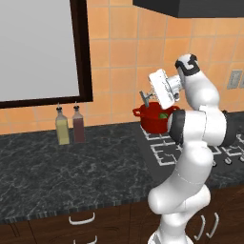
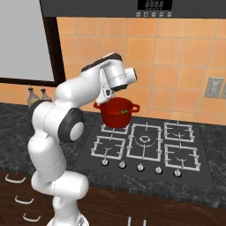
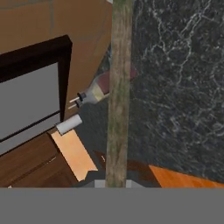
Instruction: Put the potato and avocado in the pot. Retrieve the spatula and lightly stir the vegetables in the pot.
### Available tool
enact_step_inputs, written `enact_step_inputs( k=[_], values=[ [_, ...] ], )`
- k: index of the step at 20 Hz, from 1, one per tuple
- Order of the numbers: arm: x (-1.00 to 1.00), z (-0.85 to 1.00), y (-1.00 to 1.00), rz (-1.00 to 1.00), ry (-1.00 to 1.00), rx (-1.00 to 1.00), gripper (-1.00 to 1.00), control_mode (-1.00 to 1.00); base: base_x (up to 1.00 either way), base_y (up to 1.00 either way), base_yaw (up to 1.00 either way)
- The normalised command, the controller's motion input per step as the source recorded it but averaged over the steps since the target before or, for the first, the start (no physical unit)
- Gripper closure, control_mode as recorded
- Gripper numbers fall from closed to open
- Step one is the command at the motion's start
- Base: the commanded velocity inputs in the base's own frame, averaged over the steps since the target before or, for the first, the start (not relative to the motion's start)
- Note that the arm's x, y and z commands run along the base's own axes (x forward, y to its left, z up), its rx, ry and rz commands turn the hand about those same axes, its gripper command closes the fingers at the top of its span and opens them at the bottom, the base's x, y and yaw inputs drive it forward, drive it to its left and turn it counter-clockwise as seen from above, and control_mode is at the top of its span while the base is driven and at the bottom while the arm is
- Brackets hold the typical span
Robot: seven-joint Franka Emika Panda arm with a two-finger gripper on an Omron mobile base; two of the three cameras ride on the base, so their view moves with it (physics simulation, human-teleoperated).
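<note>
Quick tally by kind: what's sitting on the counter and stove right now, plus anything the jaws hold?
Bottles: 2
Red pot: 1
Avocado in the pot: 1
Spatula held in the gripper: 1
Total: 5

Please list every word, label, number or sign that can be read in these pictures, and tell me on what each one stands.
No text can be read.
Hood panel: a dark display with pale digits, too small and blurred to read; the row of small buttons under it carries no readable sign.
Two bottles: no label can be seen.
Stove knobs: no readable marks.
Wall outlet: plain.
Pot: no brand or mark.
</note>
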Motion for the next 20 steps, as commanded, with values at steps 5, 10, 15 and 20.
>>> enact_step_inputs(
  k=[5, 10, 15, 20],
  values=[
    [0.01, 0.00, 0.09, -0.15, -0.12, 0.12, 1.00, -1.00, 0.00, 0.00, 0.00],
    [0.00, 0.14, 0.02, -0.23, -0.18, 0.11, 1.00, -1.00, 0.00, 0.00, 0.00],
    [0.00, 0.14, 0.07, -0.19, -0.19, 0.19, 1.00, -1.00, 0.00, 0.00, 0.00],
    [0.00, 0.18, 0.15, -0.17, -0.14, 0.23, 1.00, -1.00, 0.00, 0.00, 0.00]
  ],
)
